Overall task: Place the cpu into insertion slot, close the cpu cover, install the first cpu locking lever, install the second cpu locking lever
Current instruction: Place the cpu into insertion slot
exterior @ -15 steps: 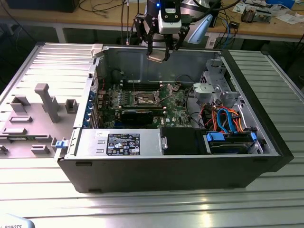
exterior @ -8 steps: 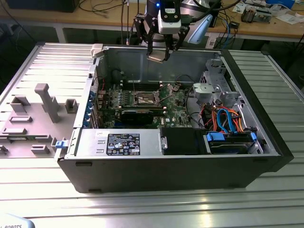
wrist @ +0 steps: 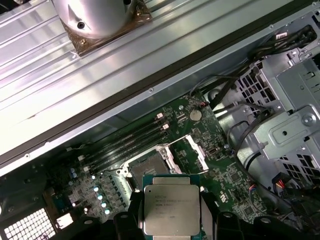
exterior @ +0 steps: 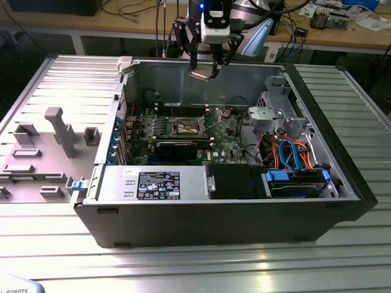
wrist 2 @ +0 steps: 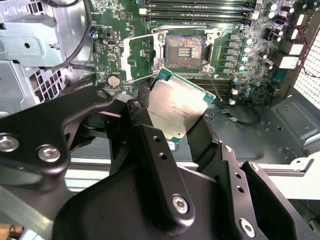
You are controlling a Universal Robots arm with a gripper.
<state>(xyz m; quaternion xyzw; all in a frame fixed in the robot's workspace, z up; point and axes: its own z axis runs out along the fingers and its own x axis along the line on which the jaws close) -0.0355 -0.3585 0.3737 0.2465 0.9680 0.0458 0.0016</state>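
Observation:
My gripper (exterior: 204,66) hangs above the open computer case, near its back wall, shut on the cpu (exterior: 203,74). In both wrist views the cpu (wrist 2: 177,106) (wrist: 171,209) shows its silvery metal top and green rim, pinched between the black fingers (wrist 2: 150,150). The insertion slot (exterior: 187,127) (wrist 2: 184,48) (wrist: 148,168) lies below on the green board, its dark centre bare. The cpu cover (wrist 2: 136,56) (wrist: 194,151) stands swung open beside the slot. The chip is well above the slot and apart from it.
A silver drive cage (exterior: 275,113) with blue and orange cables (exterior: 293,152) fills the case's right side in the exterior view. A long black card (exterior: 177,146) and a power supply (exterior: 153,183) sit in front of the socket. A grey fixture tray (exterior: 43,152) lies outside on the left.

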